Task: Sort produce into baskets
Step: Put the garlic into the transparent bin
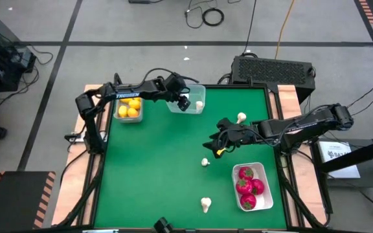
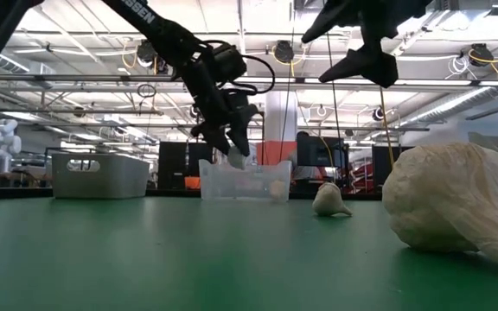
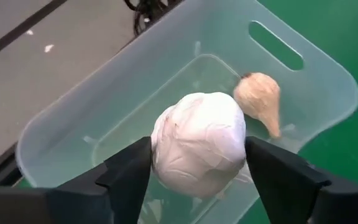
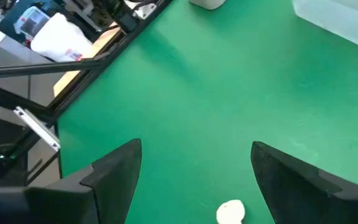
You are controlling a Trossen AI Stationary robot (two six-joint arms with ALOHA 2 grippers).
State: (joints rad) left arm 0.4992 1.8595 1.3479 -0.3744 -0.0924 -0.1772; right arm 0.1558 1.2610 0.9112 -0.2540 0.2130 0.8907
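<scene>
Above the clear tub (image 3: 303, 93), which holds one garlic bulb (image 3: 260, 99), the left claw (image 3: 197, 171) loosely brackets another white bulb (image 3: 197, 152), while the right claw (image 4: 194, 180) gapes empty.

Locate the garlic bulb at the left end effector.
The garlic bulb sits between the fingers of the left end effector, right above the clear tub at the table's far edge, where a second, smaller bulb already lies inside.

Table (image 1: 167, 168) cover is plain green, wood-tone edges. Lemons (image 1: 129, 107) yellow-orange in the grey-white bin (image 2: 98, 174). Red fruits (image 1: 248, 186) with green tops in the white tray (image 1: 265, 173). Garlic bulbs (image 3: 199, 144) off-white; clear tub (image 3: 303, 81) translucent, colourless. Both arms dark, near black. Floor grey with black lines.
</scene>
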